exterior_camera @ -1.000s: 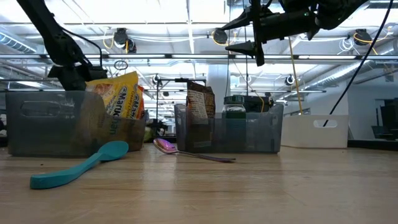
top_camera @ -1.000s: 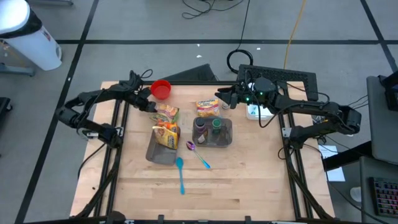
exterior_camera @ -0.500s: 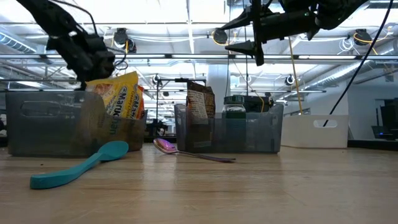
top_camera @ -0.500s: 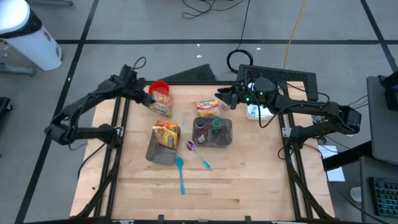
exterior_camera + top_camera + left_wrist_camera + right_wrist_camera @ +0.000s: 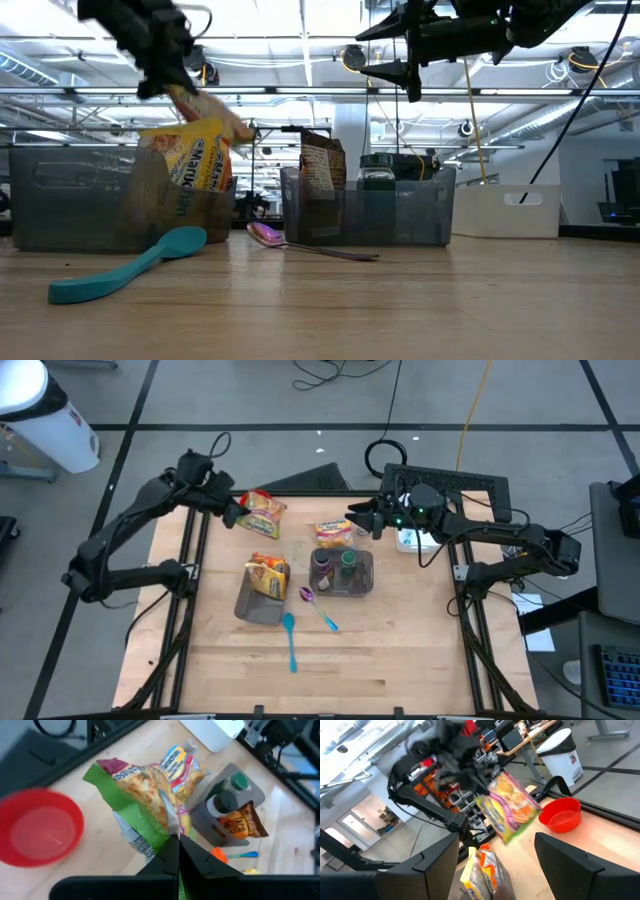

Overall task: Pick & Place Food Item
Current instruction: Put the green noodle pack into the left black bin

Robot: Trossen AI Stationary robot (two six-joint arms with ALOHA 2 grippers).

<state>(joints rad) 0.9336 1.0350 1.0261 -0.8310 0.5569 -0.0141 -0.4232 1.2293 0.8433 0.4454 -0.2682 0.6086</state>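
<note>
Snack bag (image 5: 262, 513) hangs in the air over the far left part of the table (image 5: 400, 650), pinched at one edge by the left gripper (image 5: 232, 512). Its fingers (image 5: 172, 852) are pressed together on the bag's green edge. The bag is yellow, green and pink. It is above the red bowl (image 5: 41, 827), which sits on the table near the far left corner.

Closer to the middle of the table stands a grey bin (image 5: 258, 603) with another yellow bag (image 5: 268, 576) in it. Just beside it to the right is a second grey bin (image 5: 364, 575) that holds two dark bottles (image 5: 348, 563) and a brown packet (image 5: 322, 165). A small colourful packet (image 5: 333, 533) lies just behind that bin.

In front of the bins lie a blue spoon (image 5: 290, 641) and a purple spoon (image 5: 318, 606), apart from each other.

The right gripper (image 5: 352, 520) waits in the air behind the second bin, with its fingers (image 5: 570, 867) spread wide and nothing between them. A white box (image 5: 410, 541) sits at the table's far right edge, under the right arm.
</note>
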